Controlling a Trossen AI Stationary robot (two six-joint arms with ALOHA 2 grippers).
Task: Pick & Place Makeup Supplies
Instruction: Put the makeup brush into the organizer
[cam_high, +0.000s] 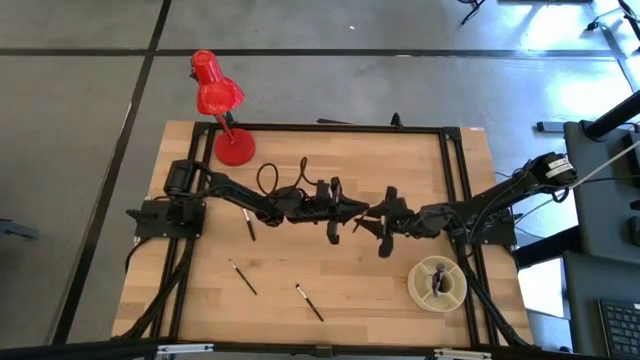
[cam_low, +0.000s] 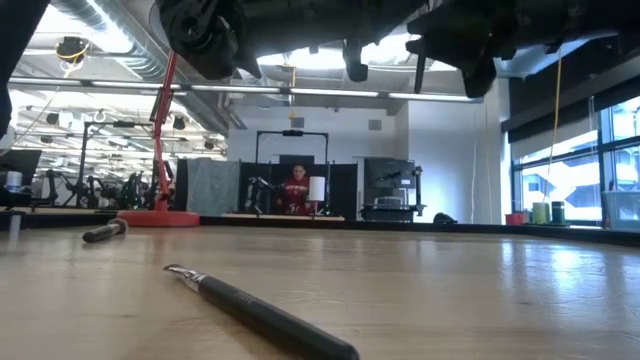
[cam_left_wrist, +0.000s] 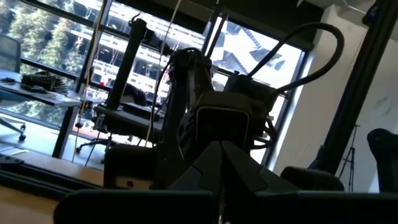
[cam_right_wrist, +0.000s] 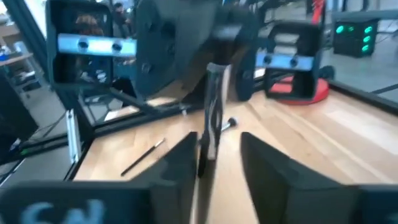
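Note:
My two grippers meet above the table's middle. My left gripper (cam_high: 352, 210) is shut on a thin dark makeup brush (cam_right_wrist: 212, 118), lifted clear of the table. My right gripper (cam_high: 374, 214) is open, one finger (cam_right_wrist: 177, 158) on either side of the brush's free end; I cannot tell whether it touches. More brushes lie flat on the table, left of middle (cam_high: 248, 224), at the near left (cam_high: 242, 277) and near the front edge (cam_high: 309, 302). One of them shows close up in the low view (cam_low: 260, 315). A pale round cup (cam_high: 455, 290) holding brushes stands at the near right. My left gripper pinches the brush between its two shut fingers (cam_left_wrist: 221, 162), coming level from the table's left. In the right wrist view the brush's held end (cam_right_wrist: 216, 70) runs up against the left gripper. The brush is clear of the table and reaches toward my right gripper.
A red desk lamp (cam_high: 215, 95) stands on its round base (cam_high: 235, 148) at the far left. A dark frame rail (cam_high: 330, 128) runs along the table's far edge. Another brush (cam_high: 303, 164) lies left of the table's middle. A person sits in the room beyond the table (cam_low: 296, 190).

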